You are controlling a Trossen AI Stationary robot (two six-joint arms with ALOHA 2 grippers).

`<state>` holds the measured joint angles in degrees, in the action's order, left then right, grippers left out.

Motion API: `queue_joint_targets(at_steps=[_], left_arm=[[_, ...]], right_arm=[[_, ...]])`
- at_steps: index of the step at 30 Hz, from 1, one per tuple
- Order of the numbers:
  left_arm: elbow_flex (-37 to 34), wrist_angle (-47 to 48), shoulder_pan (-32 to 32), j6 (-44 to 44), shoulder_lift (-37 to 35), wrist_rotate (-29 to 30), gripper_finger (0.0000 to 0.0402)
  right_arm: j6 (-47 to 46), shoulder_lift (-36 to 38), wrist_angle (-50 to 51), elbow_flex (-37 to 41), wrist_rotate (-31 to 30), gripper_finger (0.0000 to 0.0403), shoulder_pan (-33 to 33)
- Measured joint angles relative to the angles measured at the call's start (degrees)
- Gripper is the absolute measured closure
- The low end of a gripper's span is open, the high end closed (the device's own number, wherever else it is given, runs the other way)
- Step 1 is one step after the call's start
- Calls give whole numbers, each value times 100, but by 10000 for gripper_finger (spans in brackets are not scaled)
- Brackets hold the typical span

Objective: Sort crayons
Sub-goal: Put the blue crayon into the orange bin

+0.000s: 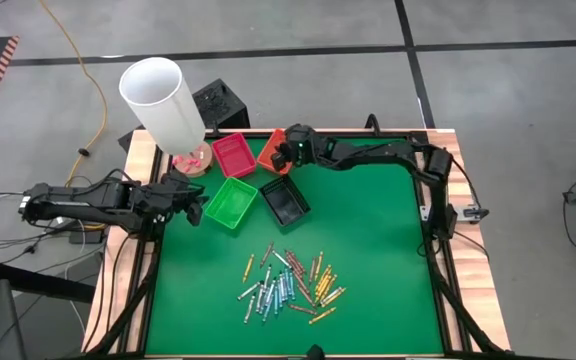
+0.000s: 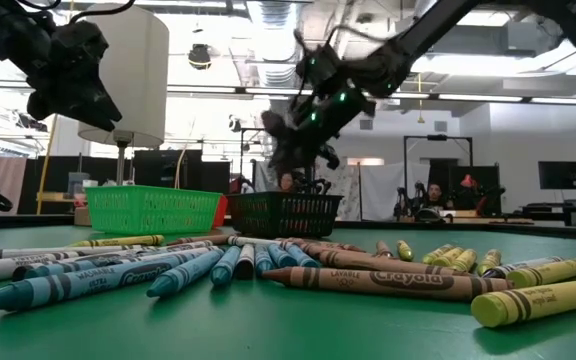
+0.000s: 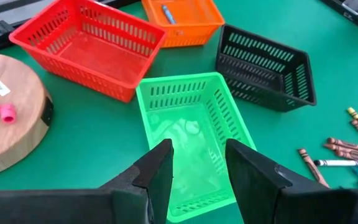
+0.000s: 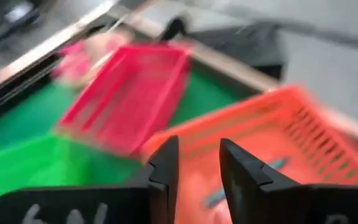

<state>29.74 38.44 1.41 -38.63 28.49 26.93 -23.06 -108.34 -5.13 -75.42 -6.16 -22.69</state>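
Many crayons (image 1: pixel 288 285) in yellow-orange, light blue, red-brown and grey-white lie in a loose pile on the green mat near the table's front; they fill the foreground of the low view (image 2: pixel 268 270). One blue crayon (image 3: pixel 168 12) lies in the orange tray (image 3: pixel 182 22). My right gripper (image 4: pixel 197 168) is open and empty above the orange tray (image 4: pixel 278 143), at the far middle of the table (image 1: pixel 286 152). My left gripper (image 3: pixel 197 165) is open and empty above the green tray (image 3: pixel 191 130), at the left (image 1: pixel 190 207).
Red (image 1: pixel 233 155), orange (image 1: pixel 273 160), green (image 1: pixel 231 202) and black (image 1: pixel 285 202) trays stand in a cluster at the far left of the mat. A white lamp (image 1: pixel 163 100) on a round wooden base (image 3: pixel 5 118) stands at the far-left corner. People show in the room behind.
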Motion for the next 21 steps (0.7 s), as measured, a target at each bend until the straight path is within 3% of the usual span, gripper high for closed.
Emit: queue_joint_targets(at_steps=[3,9,12,16,21], left_arm=[[0,47,0,0,0,-123,265],[0,68,0,0,0,-214,265],[0,67,0,31,0,-222,265],[0,65,0,39,0,-224,265],[0,62,0,13,0,-240,265]], right_arm=[[71,442,1056,-7,548,290,210],[11,1260,4033,0,599,292,1203],[-109,1454,4897,4,529,292,1937],[-106,1451,4885,7,313,292,3008],[-69,1049,3861,7,-86,292,3950]])
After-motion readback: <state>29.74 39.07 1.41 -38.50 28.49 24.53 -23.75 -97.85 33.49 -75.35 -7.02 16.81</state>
